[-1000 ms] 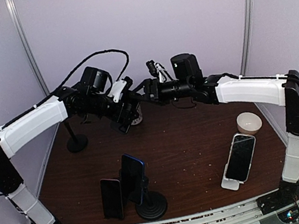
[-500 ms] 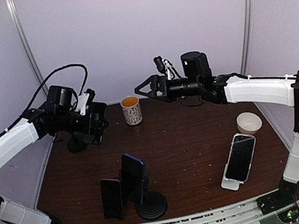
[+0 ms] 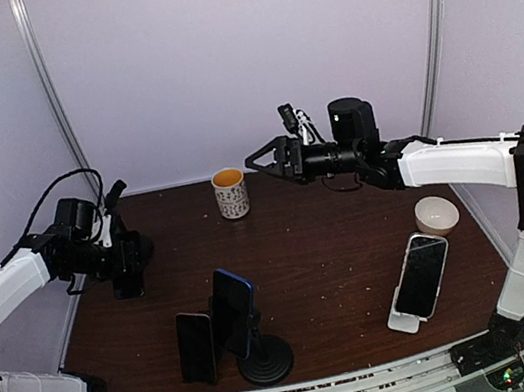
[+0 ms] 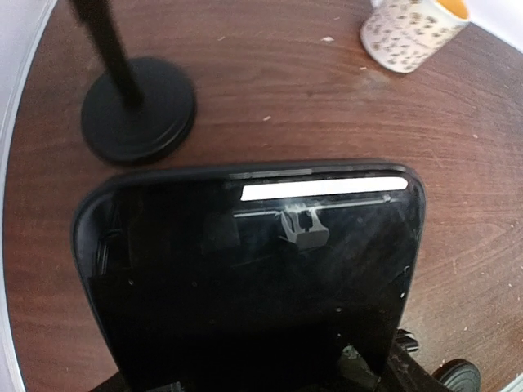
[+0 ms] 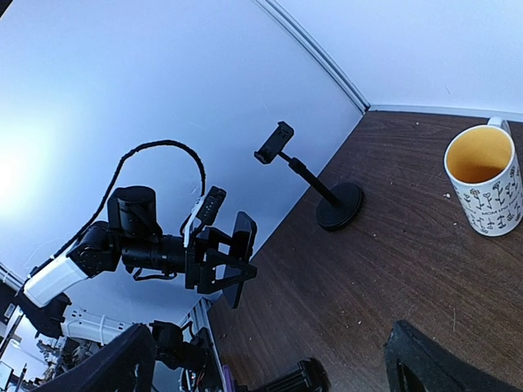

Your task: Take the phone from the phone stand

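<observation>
Phone (image 4: 245, 269) fills the lower half of the left wrist view, clamped in the left gripper (image 5: 229, 263), whose jaws press on its edges in the right wrist view; it is held above the table (image 4: 327, 114), apart from the black stand (image 4: 139, 106) at upper left, with the mug (image 4: 413, 24) at upper right. Right gripper (image 3: 261, 160) hovers at upper middle of the top view; its jaws are spread wide, holding nothing.
</observation>
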`<act>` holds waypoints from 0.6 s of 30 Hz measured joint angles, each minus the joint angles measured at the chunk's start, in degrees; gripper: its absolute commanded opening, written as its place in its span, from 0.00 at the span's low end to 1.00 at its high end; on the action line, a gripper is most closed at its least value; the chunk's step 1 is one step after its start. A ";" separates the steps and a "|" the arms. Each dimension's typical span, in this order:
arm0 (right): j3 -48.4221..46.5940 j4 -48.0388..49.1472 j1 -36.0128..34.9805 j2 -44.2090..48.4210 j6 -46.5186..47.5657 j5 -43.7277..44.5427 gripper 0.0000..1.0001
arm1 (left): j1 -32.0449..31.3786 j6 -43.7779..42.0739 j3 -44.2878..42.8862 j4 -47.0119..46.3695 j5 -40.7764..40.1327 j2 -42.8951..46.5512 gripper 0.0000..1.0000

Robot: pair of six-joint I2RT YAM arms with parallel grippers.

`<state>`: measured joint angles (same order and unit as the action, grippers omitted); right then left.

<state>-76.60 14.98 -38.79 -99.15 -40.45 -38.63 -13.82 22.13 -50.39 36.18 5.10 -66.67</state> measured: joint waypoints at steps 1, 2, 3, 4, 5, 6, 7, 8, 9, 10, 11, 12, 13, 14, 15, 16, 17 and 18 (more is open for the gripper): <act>0.44 0.31 0.04 0.31 -0.09 -0.13 1.00 | 0.79 0.39 0.59 0.20 0.13 0.28 0.38; 0.87 0.57 0.09 0.66 -0.15 -0.20 1.00 | 1.79 0.87 1.27 0.46 0.35 0.61 0.38; 1.36 0.98 0.13 1.09 -0.26 -0.31 1.00 | 2.86 1.33 1.88 0.96 0.63 0.87 0.38; 1.66 1.29 0.15 1.40 -0.28 -0.35 1.00 | 3.50 1.62 2.19 1.46 0.79 0.92 0.38; 1.99 1.75 0.22 1.68 -0.39 -0.42 1.00 | 4.57 1.92 2.51 2.56 1.14 0.79 0.38; 2.21 2.23 0.28 1.86 -0.50 -0.52 1.00 | 4.94 1.99 2.56 3.19 1.22 0.66 0.39; 2.47 2.84 0.37 2.01 -0.70 -0.63 1.00 | 5.40 2.01 2.56 3.89 1.36 0.50 0.39; 2.73 3.32 0.48 2.16 -0.87 -0.81 1.00 | 5.77 2.01 2.56 4.72 1.42 0.26 0.39; 3.06 3.93 0.59 2.29 -1.11 -1.01 1.00 | 6.05 1.97 2.54 5.55 1.51 -0.17 0.40; 3.23 4.20 0.66 2.38 -1.33 -1.11 1.00 | 6.36 1.84 2.49 6.43 1.53 -0.83 0.40; 3.50 4.79 0.72 2.40 -1.57 -1.27 1.00 | 6.64 1.70 2.45 7.26 1.49 -1.68 0.40; 3.69 5.33 0.79 2.40 -1.79 -1.40 1.00 | 7.06 1.53 2.40 8.13 1.46 -2.67 0.41; 4.02 5.95 0.81 2.43 -2.01 -1.49 1.00 | 7.50 1.38 2.38 8.85 1.51 -3.54 0.42; 4.44 6.64 0.85 2.43 -2.27 -1.55 1.00 | 8.13 1.25 2.38 9.55 1.57 -4.61 0.42; 4.83 7.13 0.85 2.43 -2.49 -1.64 1.00 | 8.61 1.11 2.38 9.88 1.55 -5.29 0.42; 5.38 7.80 0.90 2.45 -2.86 -1.68 1.00 | 9.11 1.03 2.38 10.12 1.66 -5.95 0.42; 6.14 8.66 0.92 2.49 -3.28 -1.84 1.00 | 9.70 0.90 2.38 10.32 1.77 -6.71 0.43; 6.58 9.09 0.96 2.49 -3.50 -1.90 1.00 | 10.12 0.83 2.38 10.36 1.88 -7.41 0.43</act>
<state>-70.02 24.08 -37.82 -96.66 -43.94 -40.53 -3.70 22.96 -48.01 46.54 6.98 -74.08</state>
